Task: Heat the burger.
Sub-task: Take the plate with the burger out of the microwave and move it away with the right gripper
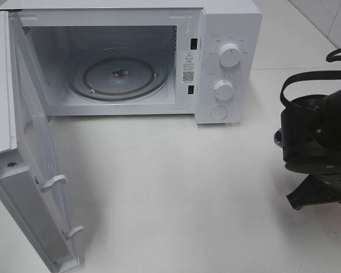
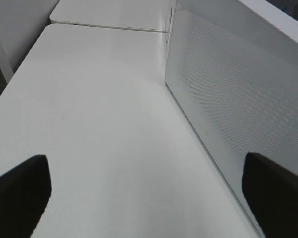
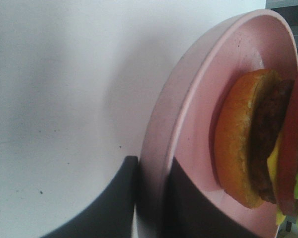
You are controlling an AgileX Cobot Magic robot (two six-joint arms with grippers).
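Two of my fingers (image 3: 154,198), the right-hand pair, are pinching the rim of the pink plate (image 3: 188,99), one dark pad above the edge and one below, at the lower middle of the right wrist frame. On that plate the burger (image 3: 260,144) is sitting at the right side of the same frame, bun, patty, cheese, tomato and lettuce stacked in order. I am judging its stack axis to be standing square to the plate, so the burger is pointing straight up from the dish, and it is round, with no long side to line up.

My left gripper (image 2: 149,188) is hanging spread wide and holding nothing, its tips dark in the lower corners of the left wrist frame, just beside the open door (image 2: 228,89).

In the high view my right gripper (image 1: 318,193) is working at the right edge, and the plate is hidden there. Farther up the frame the microwave (image 1: 227,23) is standing open, its glass turntable (image 1: 119,74) bare at the upper left.

To do this well, I am thinking: keep the plate level so the stack is not sliding, carry it low across the table (image 1: 176,187), and enter the cavity centred over the turntable, clear of the door frame.
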